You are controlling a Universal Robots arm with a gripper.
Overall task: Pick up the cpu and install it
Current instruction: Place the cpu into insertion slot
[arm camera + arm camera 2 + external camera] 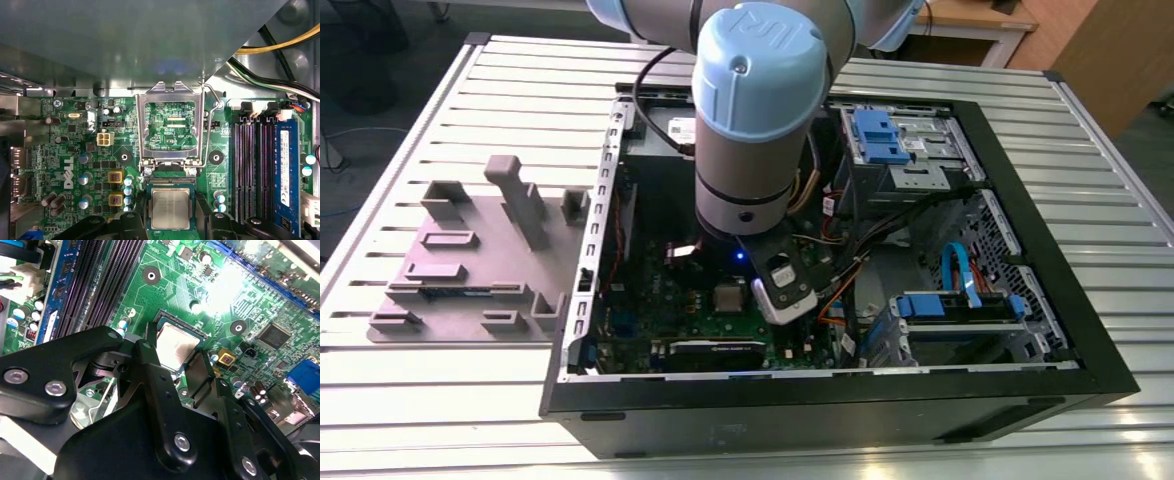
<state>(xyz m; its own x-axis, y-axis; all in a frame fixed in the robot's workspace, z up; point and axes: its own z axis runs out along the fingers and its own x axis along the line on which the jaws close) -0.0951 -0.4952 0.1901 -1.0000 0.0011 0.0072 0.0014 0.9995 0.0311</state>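
Observation:
The cpu [170, 207] [176, 344], a small square chip with a dull silver top and a pale green rim, lies level over the socket on the green motherboard [75, 150]. My gripper [170, 216] [175, 357] is shut on it, with one black finger [152, 352] against one edge and the other finger [201, 371] against the opposite edge. The socket's metal load frame [170, 95] stands flipped open just beyond the chip, its lever [214, 125] raised beside it. In the exterior view the arm [754, 120] reaches down into the open computer case [1067, 330].
Dark memory slots [255, 165] and a blue one [286, 165] run alongside the socket. Cables [280, 82] cross a corner of the case. Blue drive bays [881, 135] sit at the exterior view's right. A grey parts fixture [467, 250] lies on the slatted table at its left.

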